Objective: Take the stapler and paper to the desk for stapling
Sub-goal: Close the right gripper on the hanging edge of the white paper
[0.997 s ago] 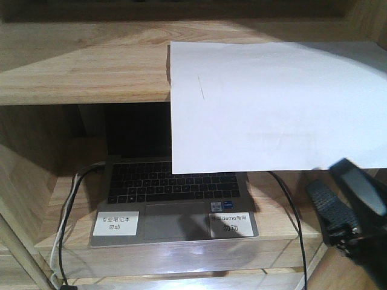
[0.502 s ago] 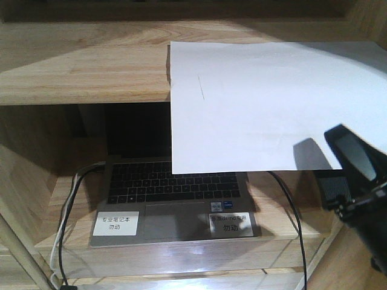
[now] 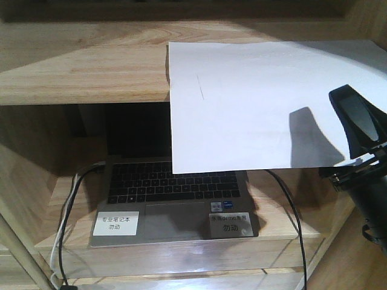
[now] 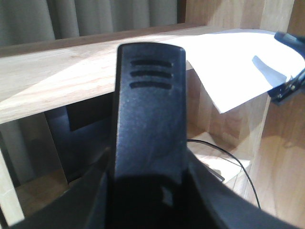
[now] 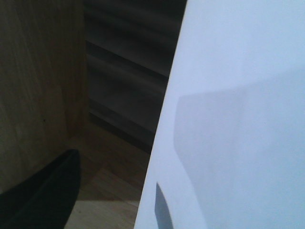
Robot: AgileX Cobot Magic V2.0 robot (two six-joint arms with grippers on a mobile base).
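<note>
The white paper [image 3: 254, 103] lies on the top board [image 3: 84, 60] of a wooden shelf unit, its front part hanging past the edge. My right gripper [image 3: 341, 142] is open at the sheet's front right corner, one finger above the overhang and one below. In the right wrist view the paper [image 5: 238, 119] covers one finger, and the other finger [image 5: 43, 191] shows dark at lower left. The black stapler [image 4: 150, 95], with three grooves near its tip, stands up in my left gripper [image 4: 150, 191], which is shut on it. The desk is out of view.
An open laptop [image 3: 175, 193] with two white labels sits on the lower shelf under the paper. A white cable [image 3: 63, 211] runs at its left and a black cable [image 3: 294, 211] at its right. Wooden side walls close in the compartment.
My right gripper has risen from the lower right to the paper's front right corner. Its upper finger now casts a shadow on the sheet. The paper has not moved.
</note>
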